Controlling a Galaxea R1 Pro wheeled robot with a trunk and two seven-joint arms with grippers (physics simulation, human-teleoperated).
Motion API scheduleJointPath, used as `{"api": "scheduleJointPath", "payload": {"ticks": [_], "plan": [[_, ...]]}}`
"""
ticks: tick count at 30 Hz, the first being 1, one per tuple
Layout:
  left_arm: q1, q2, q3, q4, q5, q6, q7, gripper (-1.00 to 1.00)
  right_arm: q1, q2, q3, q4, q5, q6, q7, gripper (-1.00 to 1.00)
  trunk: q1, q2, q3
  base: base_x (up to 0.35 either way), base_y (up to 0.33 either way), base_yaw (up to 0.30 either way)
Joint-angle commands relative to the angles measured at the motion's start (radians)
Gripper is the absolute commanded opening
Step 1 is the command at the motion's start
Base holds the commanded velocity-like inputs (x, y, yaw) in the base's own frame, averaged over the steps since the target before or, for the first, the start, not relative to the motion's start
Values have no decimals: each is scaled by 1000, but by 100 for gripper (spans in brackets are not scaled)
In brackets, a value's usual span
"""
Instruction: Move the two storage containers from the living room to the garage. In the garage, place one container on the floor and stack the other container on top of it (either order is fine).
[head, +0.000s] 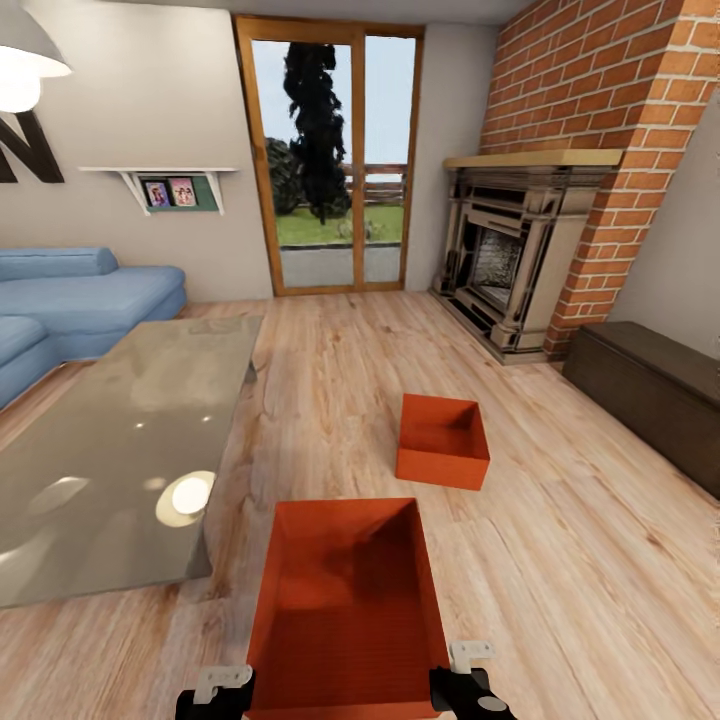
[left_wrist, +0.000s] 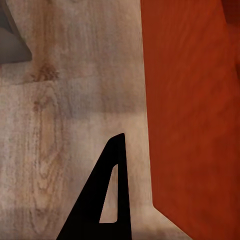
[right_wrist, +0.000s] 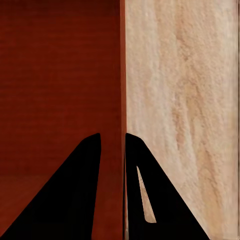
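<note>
Orange-red and open-topped, the near storage container (head: 345, 600) sits low in the head view at about 6 o'clock, raised between both arms. In the right wrist view, the right gripper (right_wrist: 112, 142) has its two dark fingers (right_wrist: 75, 195) pinching the container's thin side wall (right_wrist: 122, 75) — one finger inside the bin, one outside over the wood-plank floor (right_wrist: 185, 100). In the left wrist view, one finger (left_wrist: 102, 200) of the left gripper (left_wrist: 120, 137) shows just beside the container's outer wall (left_wrist: 195, 125); whether that gripper grips cannot be told.

The container's long axis points straight ahead, from 6 toward 12 o'clock.

The second storage container (head: 443, 440) rests on the floor at about 1 o'clock, well apart from the first, turned slightly off square. A glass-topped table (head: 100, 450) lies close by at 9 to 10 o'clock, a blue sofa (head: 70, 300) behind it. Bare floor stretches ahead toward a glazed door (head: 330, 160) at 12 o'clock; a brick fireplace (head: 520, 260) stands at 2 o'clock and a dark low cabinet (head: 650, 390) at 3 o'clock.
</note>
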Motion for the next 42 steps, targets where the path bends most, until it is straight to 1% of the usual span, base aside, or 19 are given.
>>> {"api": "scheduleJointPath", "payload": {"ticks": [1,8,19,22,37,42], "plan": [[0,0,8,1,3,-3,1,-100,-1,0,-5,0,2,-3,-6,-100,0,0,-1,0,-207,7],[0,0,8,1,3,-3,1,-100,-1,0,-5,0,2,-3,-6,-100,0,0,-1,0,-199,129],[0,-1,7,1,3,-4,1,-100,-1,0,-5,0,2,-3,-6,-100,0,0,-1,0,-25,272],[-1,-1,7,1,3,-3,1,-100,-1,0,-5,0,2,-3,-6,-100,0,0,-1,0,-1,146],[0,0,7,1,3,-3,1,-100,-1,0,-5,0,2,-3,-6,-100,0,0,-1,0,0,14],[0,0,7,1,3,-3,1,-100,-1,0,-5,0,2,-3,-6,-100,0,0,-1,-79,0,0]]}}
